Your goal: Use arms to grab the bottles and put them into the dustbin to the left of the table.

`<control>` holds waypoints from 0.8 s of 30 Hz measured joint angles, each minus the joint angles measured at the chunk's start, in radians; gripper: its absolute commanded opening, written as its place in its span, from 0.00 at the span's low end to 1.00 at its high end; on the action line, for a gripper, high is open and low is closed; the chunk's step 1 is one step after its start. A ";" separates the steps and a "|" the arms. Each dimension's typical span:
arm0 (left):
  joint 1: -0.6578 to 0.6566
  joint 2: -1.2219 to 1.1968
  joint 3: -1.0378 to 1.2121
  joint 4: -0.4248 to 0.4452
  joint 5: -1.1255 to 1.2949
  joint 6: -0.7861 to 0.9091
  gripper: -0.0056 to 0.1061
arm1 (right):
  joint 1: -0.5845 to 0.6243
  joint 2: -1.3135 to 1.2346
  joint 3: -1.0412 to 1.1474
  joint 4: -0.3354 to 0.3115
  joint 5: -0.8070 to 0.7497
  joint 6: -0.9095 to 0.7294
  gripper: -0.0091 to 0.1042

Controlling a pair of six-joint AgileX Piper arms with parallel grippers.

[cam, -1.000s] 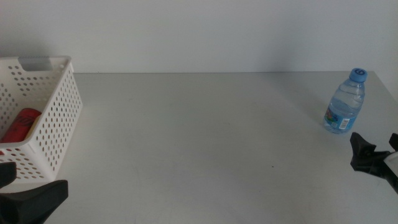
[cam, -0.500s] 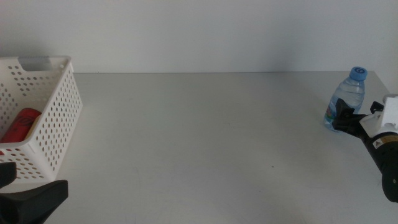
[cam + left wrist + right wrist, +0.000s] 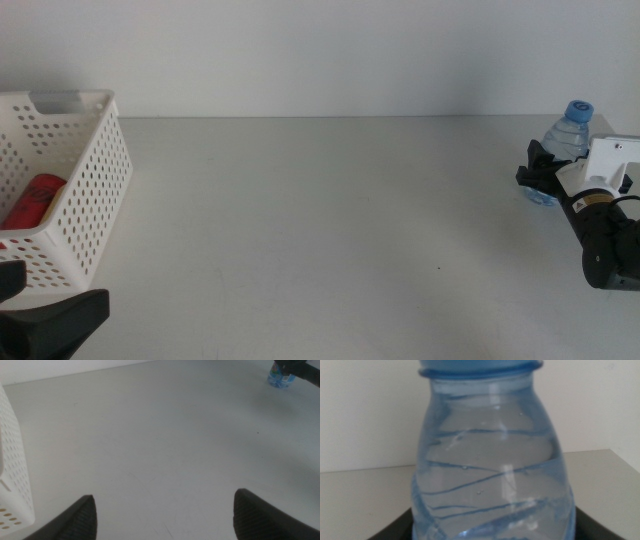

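Middle view: left claw waits at the near left edge of the table, jaws spread wide with nothing between them (left wrist view agrees). Just beyond it stands the dustbin, a red can lying inside. Far across the table, the right claw sits around the water bottle, one jaw on each side. Whether it squeezes yet, cannot tell. Bottle upright, blue cap on top.
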 measured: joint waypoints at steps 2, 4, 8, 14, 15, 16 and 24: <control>0.000 0.000 0.000 0.000 0.000 0.000 0.89 | 0.000 0.000 -0.011 -0.015 0.011 0.012 0.08; 0.000 0.000 0.000 0.000 0.000 0.000 0.89 | 0.005 0.000 -0.019 -0.043 0.021 0.038 0.07; 0.000 0.000 0.000 0.000 0.000 0.000 0.89 | 0.056 0.000 -0.075 -0.185 0.073 0.130 0.07; 0.000 0.000 0.000 0.000 0.000 0.000 0.89 | 0.237 0.010 -0.267 -0.518 0.145 0.299 0.07; 0.000 0.000 0.000 0.000 0.000 0.000 0.89 | 0.268 0.012 -0.308 -0.546 0.169 0.322 0.07; 0.000 0.000 0.000 0.000 0.000 0.000 0.89 | 0.305 0.019 -0.349 -0.574 0.200 0.346 0.07; 0.000 0.000 0.000 0.000 0.000 0.000 0.89 | 0.511 0.137 -0.550 -0.627 0.371 0.387 0.07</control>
